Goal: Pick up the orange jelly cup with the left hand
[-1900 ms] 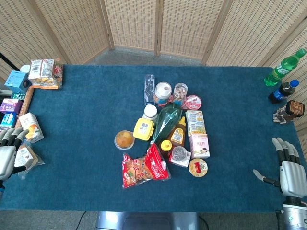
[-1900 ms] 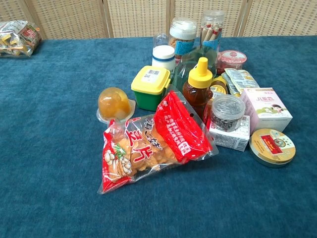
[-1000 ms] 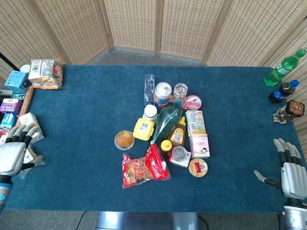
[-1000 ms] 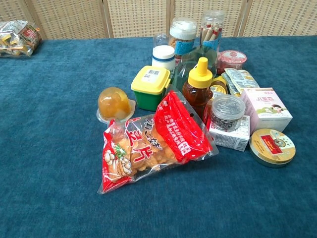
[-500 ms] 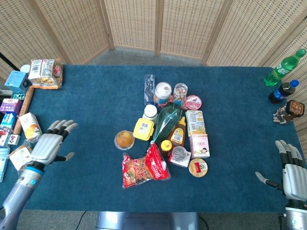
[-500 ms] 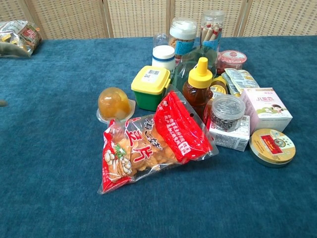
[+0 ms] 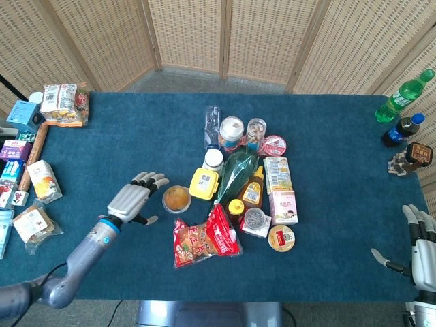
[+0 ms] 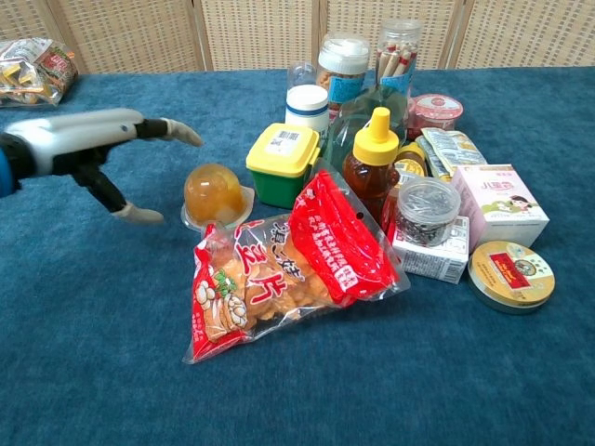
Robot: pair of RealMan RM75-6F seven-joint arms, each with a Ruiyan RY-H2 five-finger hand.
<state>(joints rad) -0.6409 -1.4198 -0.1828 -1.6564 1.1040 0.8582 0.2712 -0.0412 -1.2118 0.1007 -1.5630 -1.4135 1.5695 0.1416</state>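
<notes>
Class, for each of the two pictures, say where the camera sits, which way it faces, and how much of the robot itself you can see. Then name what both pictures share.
Head view: sits high above the near table edge, looking steeply down on the whole blue table; shows the left robot hand, its forearm, and the right robot hand at the lower right corner.
Chest view: sits low at the near edge, looking forward across the table; shows only the left robot hand.
Shared: the left robot hand, open beside the orange jelly cup, and the red snack bag.

One orange jelly cup [image 7: 177,199], one honey bottle [image 7: 253,187], two robot hands [image 7: 133,198]
</notes>
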